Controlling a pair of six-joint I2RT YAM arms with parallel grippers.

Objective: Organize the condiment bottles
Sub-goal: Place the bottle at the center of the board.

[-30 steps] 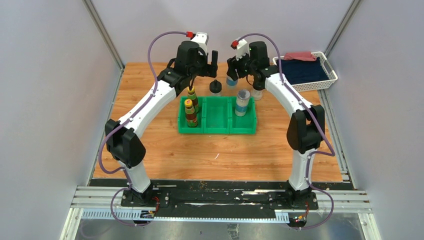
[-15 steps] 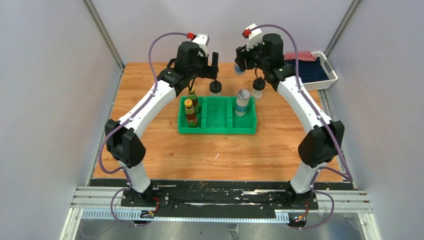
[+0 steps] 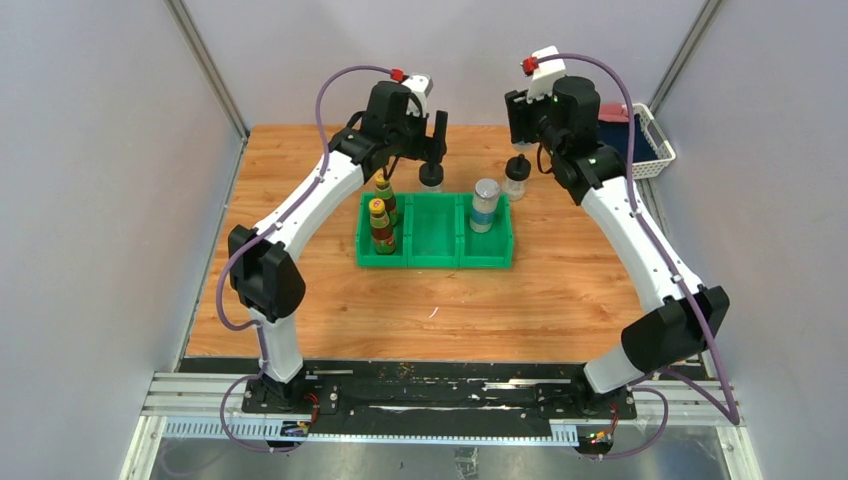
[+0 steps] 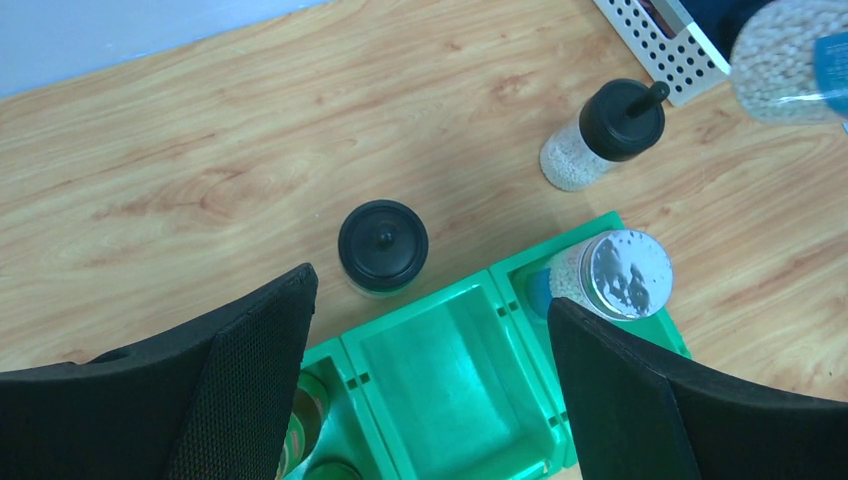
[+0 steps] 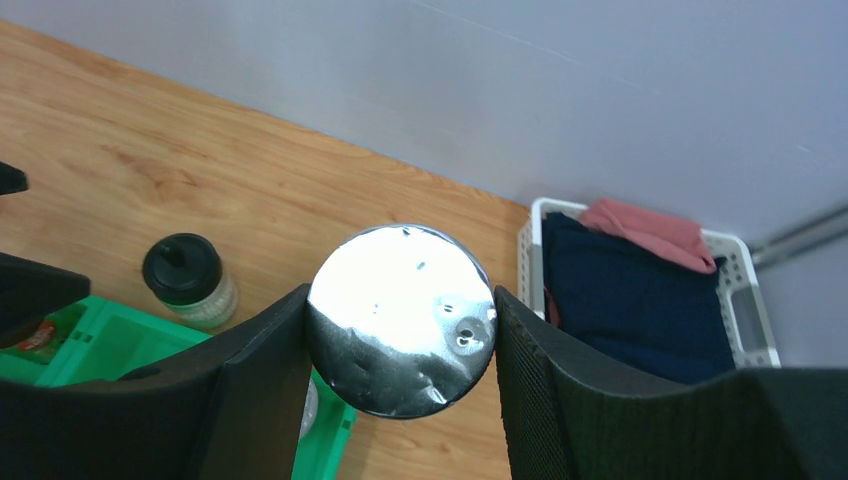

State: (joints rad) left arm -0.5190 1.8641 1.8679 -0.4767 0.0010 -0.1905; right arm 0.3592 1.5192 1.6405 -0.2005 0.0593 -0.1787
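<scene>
My right gripper (image 5: 400,300) is shut on a silver-lidded shaker (image 5: 400,318), held in the air above the table; its white-grained body (image 4: 790,60) shows in the left wrist view. My left gripper (image 4: 430,300) hangs open above the green bin (image 3: 436,262), just in front of a squat bottle with a black knob lid (image 4: 383,246). A second black-lidded bottle (image 3: 517,178) stands behind the bin's right end. Two brown yellow-capped bottles (image 3: 381,222) fill the bin's left compartment. Another shaker (image 3: 485,203) stands in the right one. The middle compartment (image 4: 450,380) holds nothing.
A white basket (image 3: 660,150) with dark blue and pink cloth sits at the table's back right corner. Grey walls close in the table on three sides.
My right gripper has carried the shaker further up and to the right. My left gripper has shifted slightly right, still open.
</scene>
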